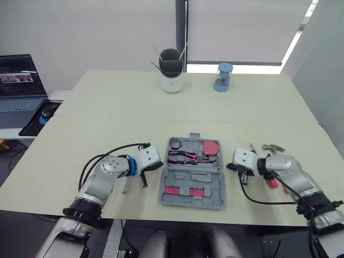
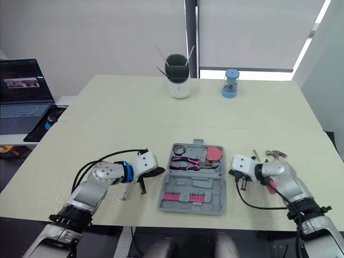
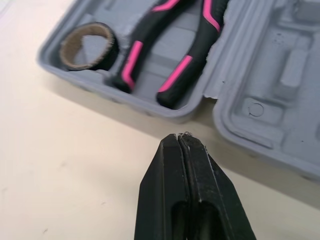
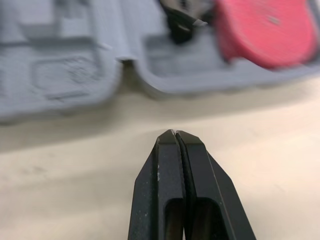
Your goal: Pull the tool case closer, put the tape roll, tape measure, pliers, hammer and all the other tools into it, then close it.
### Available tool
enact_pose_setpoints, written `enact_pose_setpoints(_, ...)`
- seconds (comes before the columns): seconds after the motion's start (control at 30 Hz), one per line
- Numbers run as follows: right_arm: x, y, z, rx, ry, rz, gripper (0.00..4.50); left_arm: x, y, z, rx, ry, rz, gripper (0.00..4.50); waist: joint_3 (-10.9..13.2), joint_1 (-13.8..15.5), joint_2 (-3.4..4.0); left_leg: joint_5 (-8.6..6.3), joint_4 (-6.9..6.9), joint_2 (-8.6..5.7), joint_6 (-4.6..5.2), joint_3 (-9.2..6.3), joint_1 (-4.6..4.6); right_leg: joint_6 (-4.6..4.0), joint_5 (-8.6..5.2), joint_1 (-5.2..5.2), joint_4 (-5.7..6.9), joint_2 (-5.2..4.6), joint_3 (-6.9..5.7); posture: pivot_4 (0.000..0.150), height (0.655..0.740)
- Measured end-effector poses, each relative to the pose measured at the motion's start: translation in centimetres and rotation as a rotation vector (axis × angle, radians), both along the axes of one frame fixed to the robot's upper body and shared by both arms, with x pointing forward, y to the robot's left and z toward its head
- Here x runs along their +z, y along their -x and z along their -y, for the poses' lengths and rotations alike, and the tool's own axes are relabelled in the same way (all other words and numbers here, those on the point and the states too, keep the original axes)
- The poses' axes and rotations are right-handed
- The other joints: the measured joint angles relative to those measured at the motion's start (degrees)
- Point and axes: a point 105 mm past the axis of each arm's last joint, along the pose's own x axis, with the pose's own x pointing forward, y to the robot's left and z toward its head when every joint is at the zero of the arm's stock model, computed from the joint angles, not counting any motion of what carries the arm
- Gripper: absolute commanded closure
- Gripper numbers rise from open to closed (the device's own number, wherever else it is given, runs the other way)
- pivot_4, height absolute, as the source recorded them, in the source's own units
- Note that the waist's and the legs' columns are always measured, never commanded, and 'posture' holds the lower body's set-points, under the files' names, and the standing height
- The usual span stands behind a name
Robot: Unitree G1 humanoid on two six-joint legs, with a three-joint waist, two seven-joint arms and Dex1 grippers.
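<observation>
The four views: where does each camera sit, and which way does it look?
Left eye view and right eye view: on the head, looking forward and down over the table; left gripper and right gripper show.
Left wrist view: on the left wrist, looking along its shut fingers at the tape roll and pliers.
Right wrist view: on the right wrist, looking along its shut fingers at the tape measure.
Shared: all see the tool case.

An office: a broad pale desk [image 1: 107, 102], and an open laptop [image 1: 19, 86] and mouse [image 1: 48, 111] on a side table [image 1: 62, 95] far left of the left gripper [image 1: 144, 180]. A pen cup [image 1: 171, 72] stands well beyond it, with roller blinds [image 1: 236, 29] behind.
</observation>
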Motion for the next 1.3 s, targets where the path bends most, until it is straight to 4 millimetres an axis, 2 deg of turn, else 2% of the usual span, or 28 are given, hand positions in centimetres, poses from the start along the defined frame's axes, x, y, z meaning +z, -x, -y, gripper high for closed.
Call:
enact_pose_setpoints(0.03,0.7,-0.2,0.4,-0.02,-0.025,0.015,4.5,0.5,0.0,-0.6,0.016,0.015,0.007,4.14,0.0,0.0,0.0,0.0,0.0,0.02,0.0,-0.02,-0.01,0.0,0.0,-0.01,-0.01,-0.02,-0.01,0.15,0.74)
enact_pose_setpoints(0.1,2.4,-0.6,1.0,-0.062,-0.108,0.051,4.08,1.6,0.2,-2.1,0.051,0.065,0.019,3.66,0.0,-0.2,0.01,0.0,-0.02,0.08,-0.01,-0.02,-0.06,-0.01,0.0,-0.06,-0.04,-0.05,0.03,0.15,0.74)
enact_pose_setpoints(0.23,4.9,-0.8,2.2,-0.113,-0.211,0.106,3.14,3.1,0.7,-5.0,0.144,0.169,0.014,2.29,0.0,-0.2,0.02,-0.03,-0.04,0.08,0.03,-0.04,-0.11,-0.01,0.0,-0.11,-0.06,-0.05,0.01,0.15,0.74)
enact_pose_setpoints(0.4,6.2,-0.1,6.0,-0.218,-0.253,0.155,1.79,4.5,2.2,-11.6,0.351,0.288,0.023,0.68,0.0,-0.2,0.03,-0.05,-0.06,0.07,0.07,-0.02,-0.12,-0.01,-0.01,-0.1,-0.11,-0.06,0.0,0.15,0.74)
enact_pose_setpoints(0.47,6.2,0.3,7.0,-0.248,-0.264,0.158,1.24,4.5,2.6,-13.1,0.409,0.333,0.02,0.01,0.0,0.0,0.03,-0.05,-0.06,0.03,0.08,-0.02,-0.13,-0.01,-0.01,-0.08,-0.11,-0.06,-0.02,0.15,0.74)
enact_pose_setpoints(0.6,6.4,1.1,11.2,-0.356,-0.249,0.178,0.02,3.8,3.3,-16.3,0.529,0.334,0.014,0.0,0.0,0.3,0.03,-0.05,-0.05,-0.02,0.08,0.03,-0.11,0.0,-0.01,-0.06,-0.1,-0.03,-0.03,0.15,0.74)
enact_pose_setpoints(0.73,6.6,1.8,14.7,-0.473,-0.307,0.214,0.02,3.1,3.6,-17.5,0.578,0.315,0.032,0.0,0.0,0.1,0.02,-0.05,-0.05,0.05,0.08,0.07,-0.07,-0.01,0.0,-0.05,-0.09,-0.04,0.01,0.15,0.74)
enact_pose_setpoints(0.93,4.6,4.5,19.8,-0.679,-0.348,0.186,0.02,2.6,3.3,-17.4,0.62,0.337,0.065,0.0,0.0,0.1,0.03,-0.05,-0.06,0.05,0.09,0.12,-0.06,-0.01,0.0,-0.04,-0.08,-0.06,0.08,0.15,0.74)
enact_pose_setpoints(1.17,4.3,5.2,21.3,-0.77,-0.382,0.207,0.02,2.2,3.5,-17.5,0.663,0.347,0.084,0.0,0.0,-1.2,0.04,-0.06,-0.07,0.11,0.09,0.25,0.14,-0.01,0.0,0.06,-0.03,-0.08,0.19,0.15,0.74)
enact_pose_setpoints(1.3,5.1,4.4,19.8,-0.707,-0.372,0.23,0.02,2.1,3.9,-17.1,0.668,0.356,0.086,0.0,0.0,-1.5,0.04,-0.05,-0.07,0.17,0.09,0.37,0.24,-0.01,0.0,0.08,0.0,-0.04,0.3,0.15,0.74)
